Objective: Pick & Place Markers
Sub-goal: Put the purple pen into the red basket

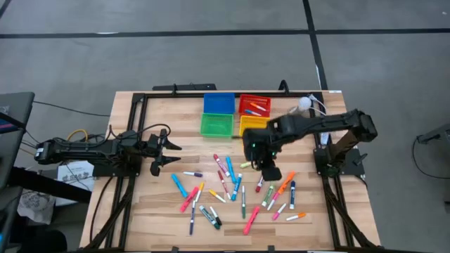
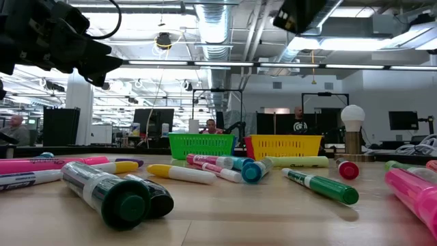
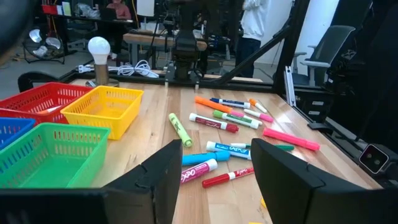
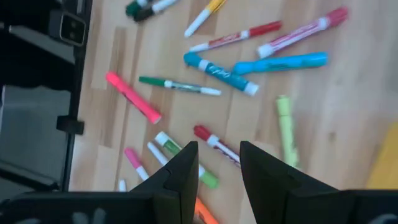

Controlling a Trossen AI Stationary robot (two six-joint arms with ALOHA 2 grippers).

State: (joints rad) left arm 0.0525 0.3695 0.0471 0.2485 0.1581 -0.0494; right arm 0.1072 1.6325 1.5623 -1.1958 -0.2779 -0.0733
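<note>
High view: markers lie scattered mid-bench. Right pincer hovers over their right part, fingers narrowly parted, empty. Left pincer waits at left, fingers half open.

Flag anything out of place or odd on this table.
Markers lie scattered loose across the table, pointing every way; only a few sit in the red bin. A lamp stands at the far edge. Nothing looks damaged.
</note>
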